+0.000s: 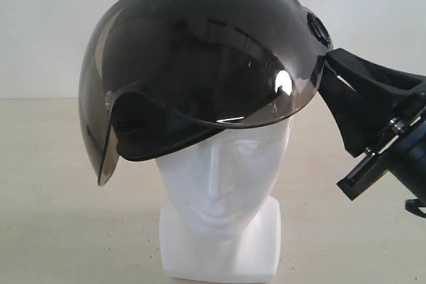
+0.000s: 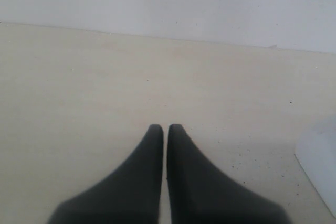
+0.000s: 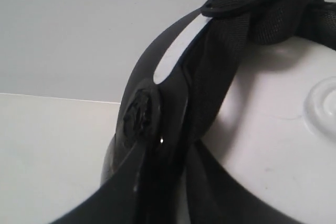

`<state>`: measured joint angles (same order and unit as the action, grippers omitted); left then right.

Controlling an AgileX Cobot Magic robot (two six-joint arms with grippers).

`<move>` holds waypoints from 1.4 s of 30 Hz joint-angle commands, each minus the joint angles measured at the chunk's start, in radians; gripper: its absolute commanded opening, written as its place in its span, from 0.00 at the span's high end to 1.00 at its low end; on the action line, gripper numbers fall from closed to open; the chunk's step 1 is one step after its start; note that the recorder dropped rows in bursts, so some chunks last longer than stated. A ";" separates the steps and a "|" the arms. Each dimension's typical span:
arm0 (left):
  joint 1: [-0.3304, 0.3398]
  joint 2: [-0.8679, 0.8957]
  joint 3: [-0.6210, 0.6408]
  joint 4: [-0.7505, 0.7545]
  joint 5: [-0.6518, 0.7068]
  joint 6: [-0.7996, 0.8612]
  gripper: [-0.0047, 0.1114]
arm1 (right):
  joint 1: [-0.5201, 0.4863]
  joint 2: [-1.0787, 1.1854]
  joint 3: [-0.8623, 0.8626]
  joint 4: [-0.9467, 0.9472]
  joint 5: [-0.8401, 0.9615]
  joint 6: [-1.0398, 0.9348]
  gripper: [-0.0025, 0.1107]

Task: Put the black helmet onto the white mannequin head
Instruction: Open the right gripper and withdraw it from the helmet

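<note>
Your rounded black helmet (image 1: 200, 51), a glossy hard shell with a smoky curved visor (image 1: 166, 104), fills the upper half of the exterior frame. It sits on top of the smooth matte white mannequin head (image 1: 223, 177) at centre bottom. It rests tilted: the visor's edge hangs lower at the left of the frame than at the right, and the face below the brow is uncovered.

Your black angular right gripper (image 1: 327, 74) reaches in from the right edge, jaws closing on the helmet's rim just by the visor pivot. The right wrist view shows its fingers (image 3: 131, 182) straddling that rim beside the woven black strap (image 3: 220, 66). Your left gripper (image 2: 167, 129) hangs over the pale beige table (image 2: 79, 103), jaws pressed together on nothing.

Expect the shell to be stiff and slick, with enough weight to swing about a single pinch point. Take hold of the solid rim with its padded lining. Avoid the visor, which looks thin, hinged and easily marked. The strap is soft and could catch on the head. The head itself may be light, so a sideways push could tip it.
</note>
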<state>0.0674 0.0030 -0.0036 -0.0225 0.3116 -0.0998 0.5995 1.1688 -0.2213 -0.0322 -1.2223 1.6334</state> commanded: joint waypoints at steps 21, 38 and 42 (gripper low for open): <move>-0.006 -0.003 0.004 0.002 -0.001 0.003 0.92 | -0.011 -0.324 0.004 0.165 0.145 -0.288 0.98; -0.006 -0.003 0.004 0.002 -0.001 0.003 0.92 | -0.011 -0.704 -0.243 0.179 1.152 -1.313 0.98; -0.006 -0.003 0.004 0.002 -0.001 0.003 0.92 | -0.011 -0.704 -0.433 0.144 1.516 -1.377 0.98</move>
<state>0.0674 0.0030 -0.0036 -0.0225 0.3116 -0.0998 0.5935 0.4730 -0.5475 0.1502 0.0459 0.3203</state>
